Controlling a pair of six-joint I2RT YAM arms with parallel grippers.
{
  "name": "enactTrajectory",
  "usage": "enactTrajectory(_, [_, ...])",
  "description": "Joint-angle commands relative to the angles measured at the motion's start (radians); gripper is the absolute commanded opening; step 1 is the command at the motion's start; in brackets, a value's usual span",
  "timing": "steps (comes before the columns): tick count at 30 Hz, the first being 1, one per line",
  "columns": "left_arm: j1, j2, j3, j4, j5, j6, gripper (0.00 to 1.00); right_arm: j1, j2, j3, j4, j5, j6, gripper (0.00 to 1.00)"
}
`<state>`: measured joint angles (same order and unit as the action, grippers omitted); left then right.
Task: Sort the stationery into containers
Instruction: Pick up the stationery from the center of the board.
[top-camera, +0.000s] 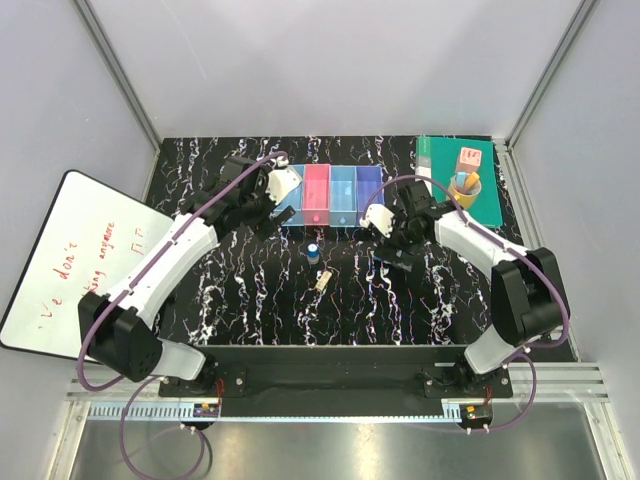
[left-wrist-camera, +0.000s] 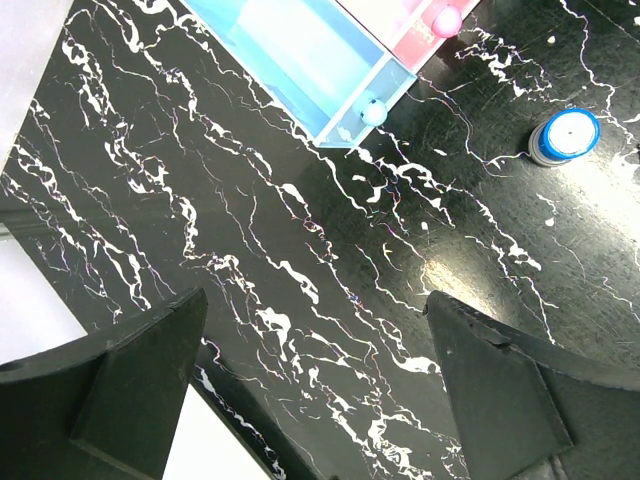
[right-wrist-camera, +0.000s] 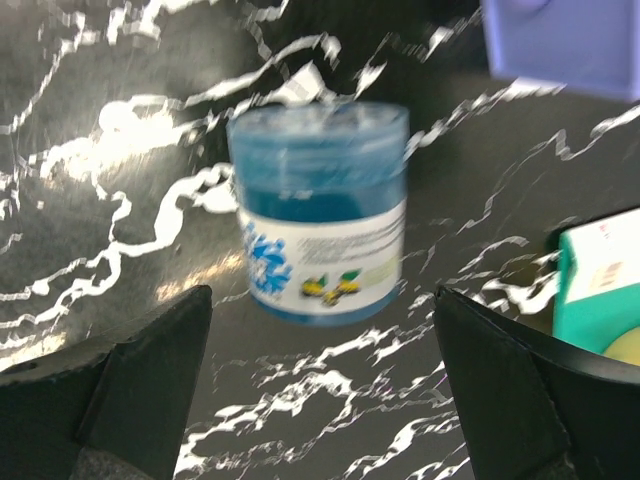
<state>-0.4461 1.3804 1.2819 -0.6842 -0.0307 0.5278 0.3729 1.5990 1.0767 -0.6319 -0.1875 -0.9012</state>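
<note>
Four translucent bins stand in a row at the back: light blue, pink, blue and purple. A blue cylinder with a pale top stands in front of them and also shows in the left wrist view. A small pale item lies nearer. My left gripper is open and empty, left of the light blue bin. My right gripper is open. A round blue tub with a white label stands just ahead of its fingers, untouched.
A green book at the back right carries a yellow mug and a pink cube. A whiteboard leans at the left. A small blue ball and a pink one sit at the bins' near ends.
</note>
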Motion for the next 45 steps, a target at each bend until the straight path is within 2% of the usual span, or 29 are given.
enactTrajectory(1, [-0.003, 0.019, 0.007, 0.017, 0.012, 0.015, 0.99, -0.002, 0.032, 0.069, 0.035, -0.050, 0.007, 1.00])
enactTrajectory(15, [-0.003, 0.037, 0.016, 0.020, 0.017, 0.040, 0.99, -0.011, 0.139, 0.049, 0.089, -0.061, 0.022, 1.00])
enactTrajectory(20, [-0.003, 0.046, 0.028, 0.023, 0.018, 0.043, 0.99, -0.012, 0.173, 0.057, 0.092, -0.064, 0.035, 0.79])
enactTrajectory(23, [-0.002, 0.048, 0.033, 0.021, 0.015, 0.047, 0.99, -0.012, 0.174, 0.052, 0.093, -0.058, 0.038, 0.51])
enactTrajectory(24, [-0.002, 0.046, 0.034, 0.021, 0.015, 0.051, 0.99, -0.014, 0.173, 0.051, 0.093, -0.049, 0.039, 0.36])
enactTrajectory(28, [-0.002, 0.049, 0.039, 0.023, 0.021, 0.051, 0.99, -0.012, 0.162, 0.051, 0.093, -0.026, 0.050, 0.12])
enactTrajectory(30, [-0.002, 0.051, 0.045, 0.021, 0.025, 0.043, 0.99, -0.012, 0.135, 0.054, 0.093, -0.021, 0.065, 0.07])
enactTrajectory(32, [-0.002, 0.055, 0.054, 0.021, 0.025, 0.028, 0.99, -0.011, 0.089, 0.055, 0.095, -0.014, 0.084, 0.06])
enactTrajectory(35, [-0.002, 0.060, 0.074, 0.018, 0.083, -0.004, 0.99, -0.009, 0.003, 0.060, 0.106, 0.011, 0.096, 0.00])
enactTrajectory(41, [-0.002, 0.092, 0.151, 0.014, 0.233, -0.115, 0.99, 0.004, -0.184, 0.060, 0.153, 0.085, 0.137, 0.00])
enactTrajectory(45, [-0.003, 0.156, 0.230, 0.015, 0.406, -0.178, 0.99, 0.056, -0.281, 0.068, 0.170, 0.123, 0.145, 0.00])
